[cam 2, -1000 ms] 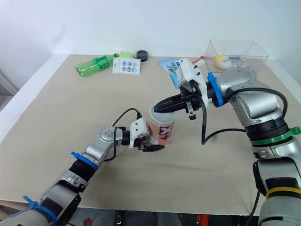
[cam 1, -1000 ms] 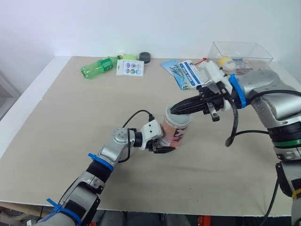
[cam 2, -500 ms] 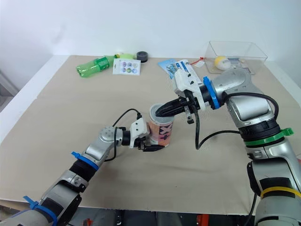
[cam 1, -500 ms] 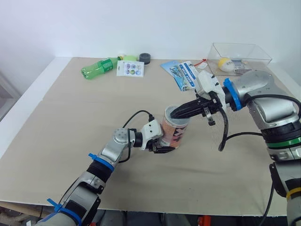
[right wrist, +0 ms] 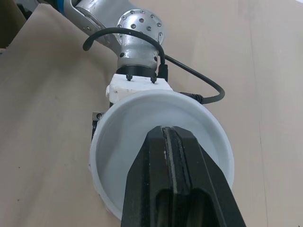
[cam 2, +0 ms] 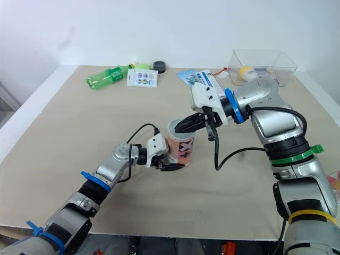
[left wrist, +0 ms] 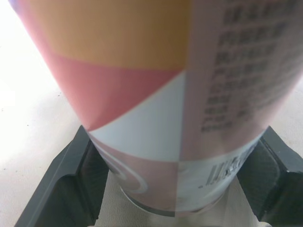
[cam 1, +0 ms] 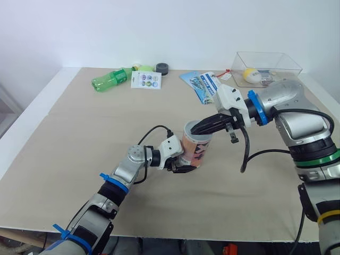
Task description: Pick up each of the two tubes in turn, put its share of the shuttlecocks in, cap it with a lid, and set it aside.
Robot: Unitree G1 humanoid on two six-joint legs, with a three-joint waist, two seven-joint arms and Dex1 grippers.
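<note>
A beige table [cam 1: 79, 159] set against a white wall [cam 1: 106, 26]; all positions are given relative to the tube [cam 1: 195, 150], which stands near the middle of the table, its lidded top upward and leaning slightly toward the robot's right. Far behind the tube and to its left lies a green bottle [cam 1: 109, 79] on its side. Just to the right of the bottle is a sticker card [cam 1: 145, 79], with a black roll [cam 1: 162, 67] behind the card's right corner.

The left gripper [cam 1: 183, 167] reaches the tube from its left and is clamped on the lower end. In the left wrist view one black finger [left wrist: 71, 175] presses each side of the printed wall of the tube [left wrist: 156, 94]. Whether the base touches the table cannot be told.

The right gripper [cam 1: 195, 129] comes in from the tube's right. Its two fingers [right wrist: 175, 179] are pressed together and the tips press on the tube's white lid [right wrist: 123, 142].

Behind the tube and to its right lies a blue leaflet [cam 1: 202, 85]. Farther right stands a clear box [cam 1: 281, 61] holding a yellow ball [cam 1: 249, 73].
</note>
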